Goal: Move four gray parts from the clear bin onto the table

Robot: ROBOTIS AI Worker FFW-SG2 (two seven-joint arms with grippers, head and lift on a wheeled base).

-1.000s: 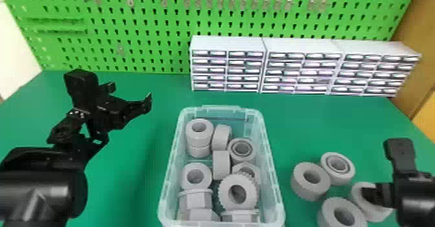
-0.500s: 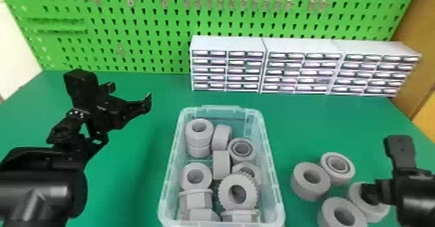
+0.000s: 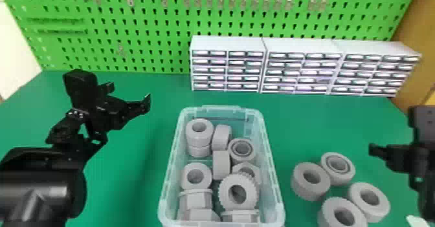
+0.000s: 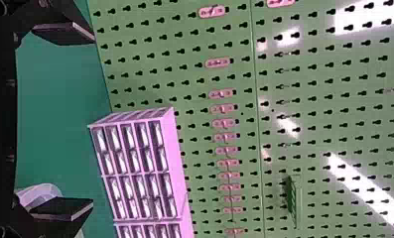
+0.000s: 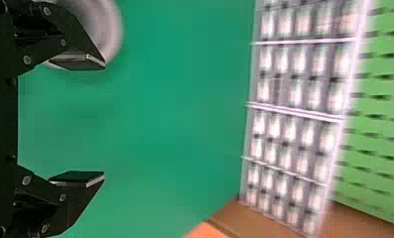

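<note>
Gray parts fill much of the clear bin point(image 3: 273, 178), among them a toothed ring point(image 3: 225, 190) and a stacked round part point(image 3: 199, 135). On the table to its right lie four gray rings: one point(image 3: 302, 186), one behind point(image 3: 338, 169), one nearer the front point(image 3: 330, 210) and the rightmost point(image 3: 377, 207). My right gripper point(image 3: 380, 150) is behind and above the rightmost ring; in the right wrist view this gripper point(image 5: 103, 121) is open, holding nothing, with a blurred gray ring point(image 5: 105, 29) beyond one finger. My left gripper point(image 3: 129, 95) stays parked left of the bin; the left wrist view shows this gripper point(image 4: 91, 121) open.
White drawer cabinets point(image 3: 301, 45) line the back of the green table point(image 3: 129, 178), in front of a green pegboard point(image 3: 161, 19). A brown panel point(image 3: 417, 38) stands at the far right. A small pale object point(image 3: 416, 221) lies at the front right.
My right gripper has risen and moved back, away from the rightmost ring it was beside. That ring shifted slightly left earlier on. The left arm has kept still.
</note>
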